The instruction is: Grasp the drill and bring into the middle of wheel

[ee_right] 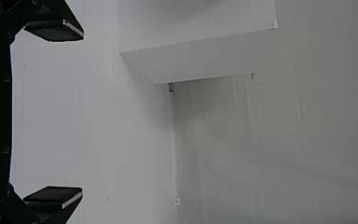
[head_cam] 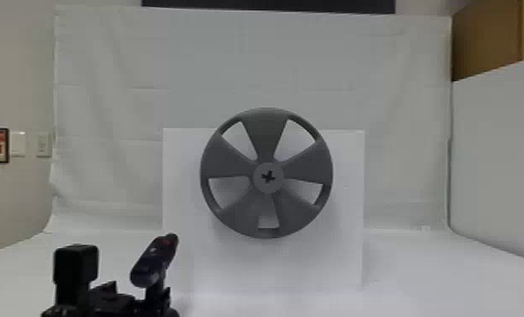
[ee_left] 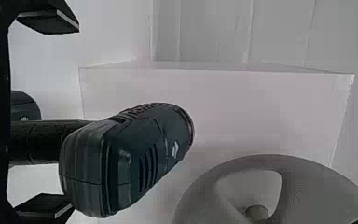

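Plainly, the left end effector [head_cam: 139, 291] gapes around the drill handle [ee_left: 46, 142], the right end effector [ee_right: 82, 113] likewise spread.

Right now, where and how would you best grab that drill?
I'd grip the drill by its handle, coming from the robot's side, pads pressing its two flanks. The handle looks upright and slimmer than the bulky body above, and the open left end effector appears to straddle it.
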Robot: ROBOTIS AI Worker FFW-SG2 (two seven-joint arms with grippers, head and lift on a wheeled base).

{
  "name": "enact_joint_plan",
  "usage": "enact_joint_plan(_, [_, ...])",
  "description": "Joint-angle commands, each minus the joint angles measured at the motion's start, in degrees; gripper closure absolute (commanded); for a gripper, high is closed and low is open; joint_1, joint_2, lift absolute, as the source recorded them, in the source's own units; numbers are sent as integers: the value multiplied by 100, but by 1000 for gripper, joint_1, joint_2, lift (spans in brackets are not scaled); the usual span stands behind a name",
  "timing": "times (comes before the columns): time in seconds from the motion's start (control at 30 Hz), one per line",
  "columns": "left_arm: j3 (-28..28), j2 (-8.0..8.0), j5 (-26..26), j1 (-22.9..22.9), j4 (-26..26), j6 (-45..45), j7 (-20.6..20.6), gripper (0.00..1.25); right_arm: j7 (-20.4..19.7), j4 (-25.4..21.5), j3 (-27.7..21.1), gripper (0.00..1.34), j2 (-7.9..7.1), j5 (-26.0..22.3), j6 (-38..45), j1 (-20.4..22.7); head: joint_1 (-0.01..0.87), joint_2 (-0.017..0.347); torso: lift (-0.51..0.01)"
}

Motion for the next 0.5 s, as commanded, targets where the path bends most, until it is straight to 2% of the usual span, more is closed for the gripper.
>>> enact_joint_plan(0.0, [285,33,-379,-94,9,121,-602,-2,0,0,-10,128,0,0,0,9,0,0,-406])
enact_joint_plan(0.13, [443,103,-581,-209,158,253,-1314,-2,9,0,-28,127,0,0,0,18,0,0,-406])
enact_joint_plan(0.27, [531,244,-757,-314,325,385,-1938,10,9,0,-36,128,9,0,0,35,0,0,-406])
enact_joint_plan(0.37, [601,358,-775,-349,404,420,-2167,22,27,0,-45,128,9,0,0,35,0,0,-406])
enact_joint_plan(0.47, [733,420,-739,-314,422,429,-2184,32,35,0,-72,128,9,0,0,53,0,0,-406])
